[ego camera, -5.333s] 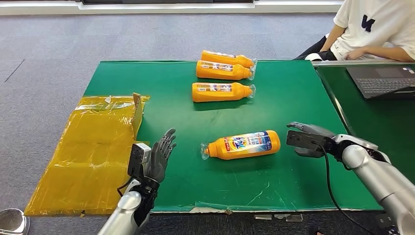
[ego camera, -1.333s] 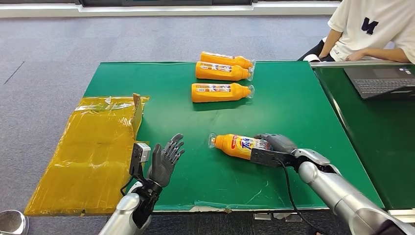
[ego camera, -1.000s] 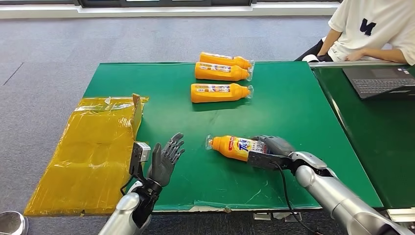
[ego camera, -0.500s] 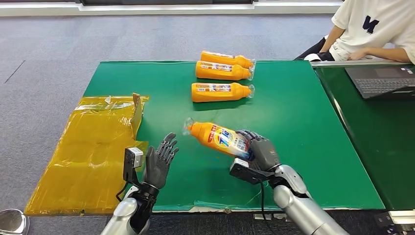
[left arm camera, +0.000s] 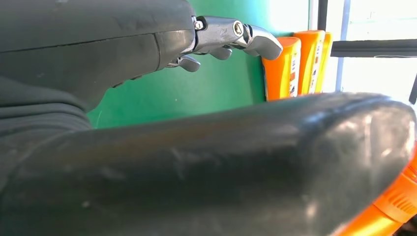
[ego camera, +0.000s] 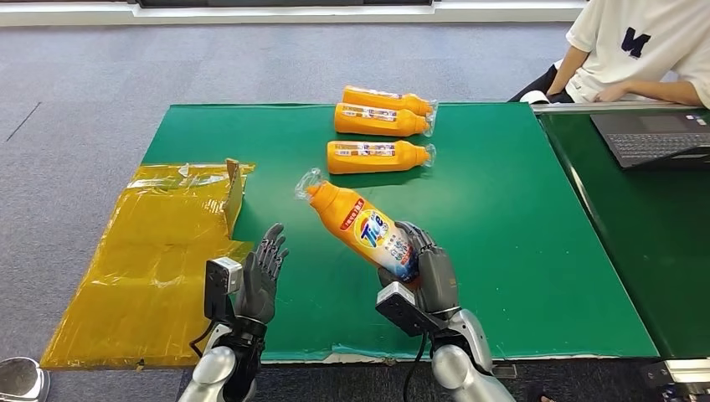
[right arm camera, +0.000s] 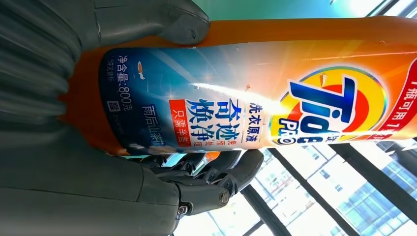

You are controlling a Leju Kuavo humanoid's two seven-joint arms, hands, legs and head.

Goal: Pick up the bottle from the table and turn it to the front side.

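- Scene: green tabletop (ego camera: pixel 502 218) on grey carpet floor (ego camera: pixel 75 92); a second green tabletop (ego camera: pixel 670 218) butts against it on the robot's right.
- Right robot hand (ego camera: pixel 429 276): raised over the near edge of the tabletop, fingers wrapped around the base end of the orange bottle (ego camera: pixel 358 228). Firm hold, fingers on both sides of the body.
- Right wrist view confirms it: thumb on one side of the bottle (right arm camera: pixel 255 83), darker fingers (right arm camera: pixel 216 177) curled round the other, colourful front label facing the camera.
- Bottle: off the tabletop, tilted, cap end pointing up and away toward the robot's left. Front label visible in head view. Clear plastic wrap around the cap.
- Left robot hand (ego camera: pixel 258 276): upright over the near-left part of the tabletop, palm toward the bottle, fingers apart, holding nothing. Near the bottle, not touching.
- Left wrist view: thumb (left arm camera: pixel 206 162) blocks most of the frame, fingers (left arm camera: pixel 231 37) extended with nothing between them; orange bottles beyond.
- Three more orange bottles lie on their sides at the far side of the tabletop, caps to the right: nearest one (ego camera: pixel 378 157) slightly apart, other two (ego camera: pixel 383 121) and (ego camera: pixel 389 100) side by side behind it.
- Flattened box wrapped in yellow tape (ego camera: pixel 151 260) sits at the left edge of the tabletop, one flap standing up.
- Person in white T-shirt (ego camera: pixel 640 46) seated at far right, behind an open laptop (ego camera: pixel 657 138) on the second tabletop.
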